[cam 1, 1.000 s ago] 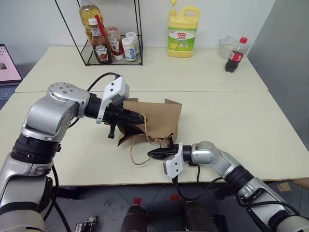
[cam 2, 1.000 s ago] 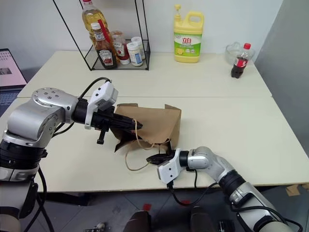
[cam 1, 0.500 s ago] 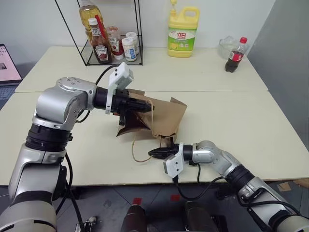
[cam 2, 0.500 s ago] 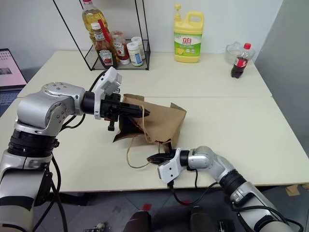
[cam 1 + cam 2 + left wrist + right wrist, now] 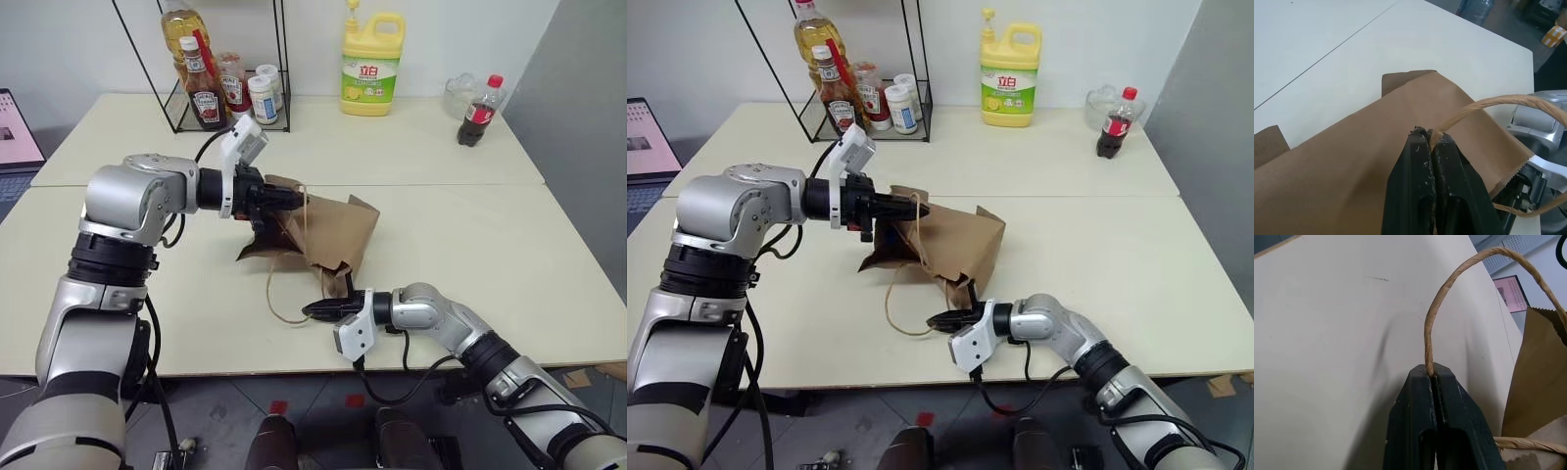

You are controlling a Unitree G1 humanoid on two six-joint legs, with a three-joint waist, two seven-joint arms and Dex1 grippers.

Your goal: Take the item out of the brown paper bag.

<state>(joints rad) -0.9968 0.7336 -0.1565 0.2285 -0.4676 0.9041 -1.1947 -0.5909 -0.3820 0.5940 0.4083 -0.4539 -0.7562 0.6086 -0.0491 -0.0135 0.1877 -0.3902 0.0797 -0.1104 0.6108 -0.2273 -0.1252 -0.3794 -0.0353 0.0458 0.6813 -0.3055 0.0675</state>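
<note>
Pinching one twisted handle, my left gripper [image 5: 294, 197] has its jaws pressed together on the loop above the brown paper bag [image 5: 328, 230], lifting that side. Nearer me than the bag, my right gripper [image 5: 315, 309] clamps the other handle low at the table's [image 5: 549, 255] front edge. I judge the task barely started: the item is hidden, presumably inside the bag. Beyond and right of the bag, the tabletop lies open.

Brown paper bag [image 5: 328, 233] crumpled, tipped on table, handles pulled apart.
</note>
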